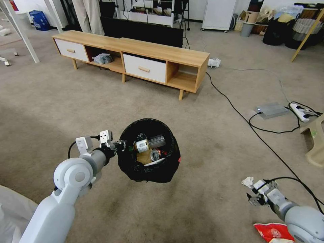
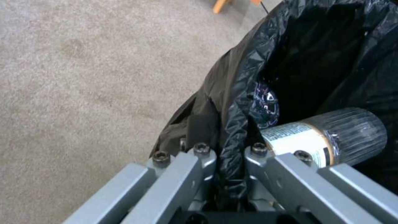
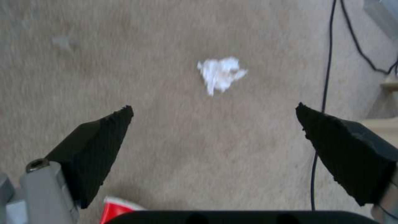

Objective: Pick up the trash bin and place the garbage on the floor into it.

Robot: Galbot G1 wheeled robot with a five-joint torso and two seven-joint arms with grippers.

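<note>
while the beige carpet floor (image 1: 209,209) spreads across the whole room, the biggest thing on it is a long wooden tv cabinet (image 1: 135,57) with two white drawers, standing well behind the work. a black cable (image 1: 236,111) runs from beside the cabinet across the carpet toward the robot's right, near a white power strip (image 1: 302,112).

in front of the robot the trash bin (image 1: 148,168), lined with a crinkled glossy black bag, hangs lifted clear of the carpet and casts a shadow below. the left claw (image 1: 119,145) is clamped on the bin's rim at the side nearest the left arm; in the left wrist view its grey fingers (image 2: 199,161) sit close together with a fold of the black bag (image 2: 236,130) pinched between them. inside the bin lie a clear bottle with a white label (image 1: 146,143), a crushed can (image 1: 155,155) and some brown paper (image 1: 145,158).

the right claw (image 1: 252,196) hangs low over the carpet on the robot's right, well apart from the bin. its black pads (image 3: 99,146) stand wide apart and hold nothing. a white paper wad (image 1: 247,182) lies on the floor just ahead of it; in the right wrist view the wad (image 3: 220,74) sits beyond the gap between the pads, not touching either. a red-and-white wrapper (image 1: 273,232) lies on the carpet beside the right arm, closer to the robot than the wad.
</note>
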